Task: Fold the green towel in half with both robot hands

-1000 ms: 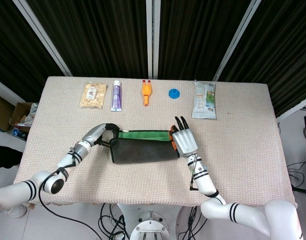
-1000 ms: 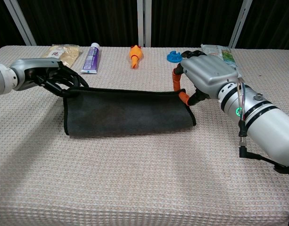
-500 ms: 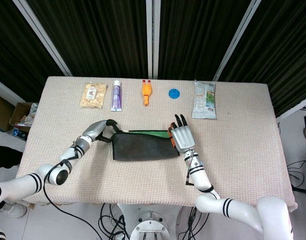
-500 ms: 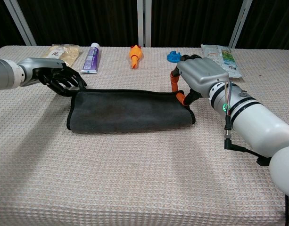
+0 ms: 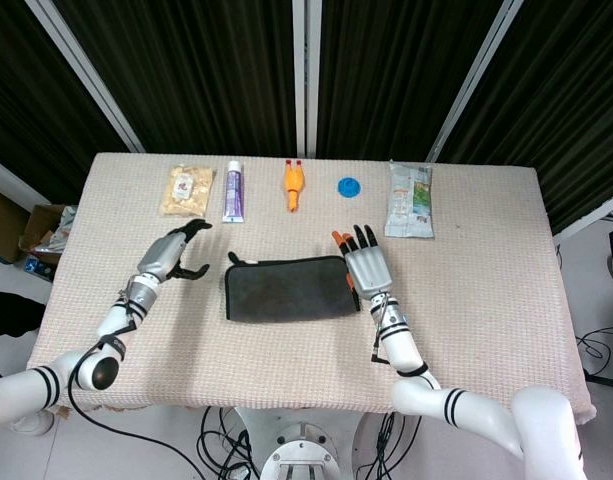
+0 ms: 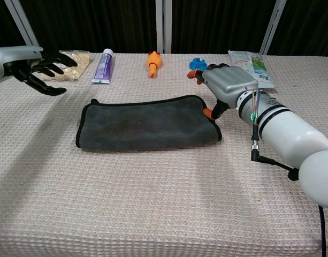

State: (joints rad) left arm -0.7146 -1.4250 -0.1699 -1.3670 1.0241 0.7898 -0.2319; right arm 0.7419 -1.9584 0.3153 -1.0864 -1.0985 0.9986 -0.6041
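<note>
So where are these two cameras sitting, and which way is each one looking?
Head view: high above the near table edge, looking steeply down on the whole table; both arms reach in from below, left hand and right hand either side of the towel.
Chest view: low at the near edge, looking across towards the dark curtains; the left hand enters from the left, the right hand and forearm from the right.
Shared: both hands, the towel and the far row of small items.

Beige table (image 5: 486,270), folded towel (image 5: 284,288), snack packets (image 5: 409,199)
</note>
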